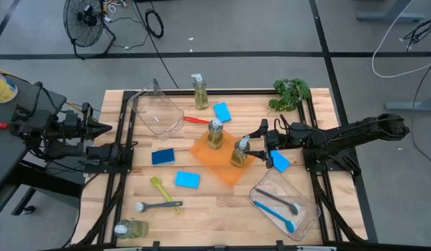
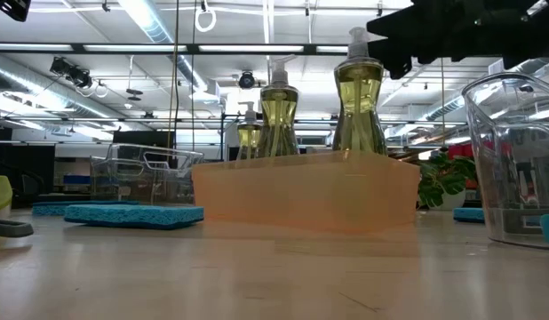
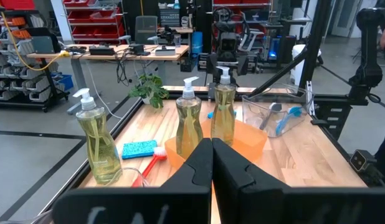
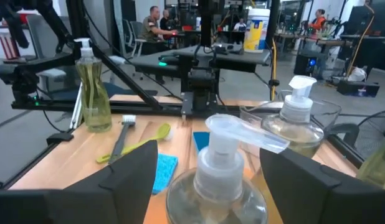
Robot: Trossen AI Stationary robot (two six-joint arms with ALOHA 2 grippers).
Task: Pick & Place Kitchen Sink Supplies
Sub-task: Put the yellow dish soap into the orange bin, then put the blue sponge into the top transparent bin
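An orange tray point(image 1: 222, 164) at mid-table holds two upright pump bottles of yellowish soap, one point(image 1: 215, 132) farther and one point(image 1: 240, 152) nearer the right. My right gripper point(image 1: 256, 145) reaches in level from the right and is open. Its fingers stand on either side of the nearer bottle's pump head point(image 4: 220, 140) without touching it. A third bottle point(image 1: 199, 90) stands at the far edge and another point(image 1: 130, 229) stands near the front left corner. My left gripper point(image 3: 211, 162) waits shut at the table's left edge.
Blue sponges point(image 1: 162, 156) point(image 1: 187, 180) point(image 1: 222, 111) point(image 1: 279, 161) lie around the tray. A red brush point(image 1: 194, 119), a yellow-green brush point(image 1: 163, 192) and a grey brush point(image 1: 156, 206) lie on the wood. One clear bin point(image 1: 156, 111) stands far left. Another point(image 1: 285, 206), near right, holds a blue brush. A plant point(image 1: 291, 93) sits far right.
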